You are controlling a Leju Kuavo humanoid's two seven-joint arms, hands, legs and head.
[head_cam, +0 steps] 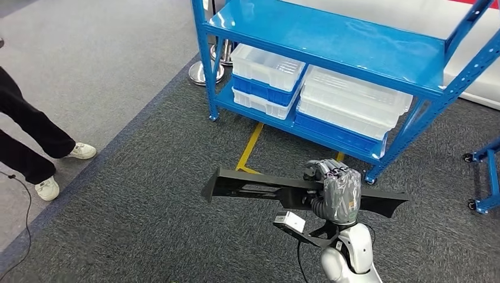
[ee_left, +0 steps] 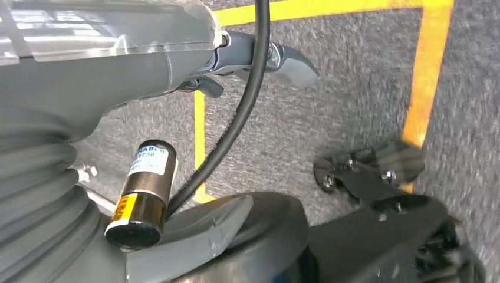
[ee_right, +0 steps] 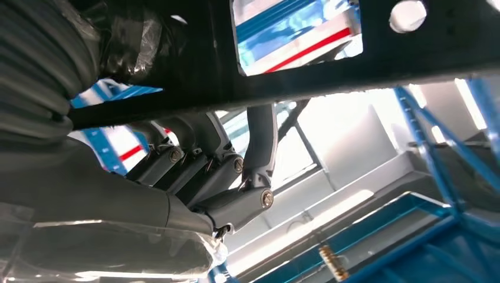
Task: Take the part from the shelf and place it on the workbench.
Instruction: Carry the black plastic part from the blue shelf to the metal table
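Note:
The part is a long, flat black piece with cut-out holes. My right hand grips it near its middle and holds it level above the grey carpet, in front of the blue shelf. In the right wrist view the dark fingers curl round the black part, with the shelf's blue frame behind. My left hand hangs over the floor with nothing in it, and one grey fingertip points out over the carpet.
White and blue bins are stacked on the shelf's lowest level. A person's legs and white shoes stand at the left on the lighter floor. Yellow tape marks the carpet. A blue wheeled frame stands at the right edge.

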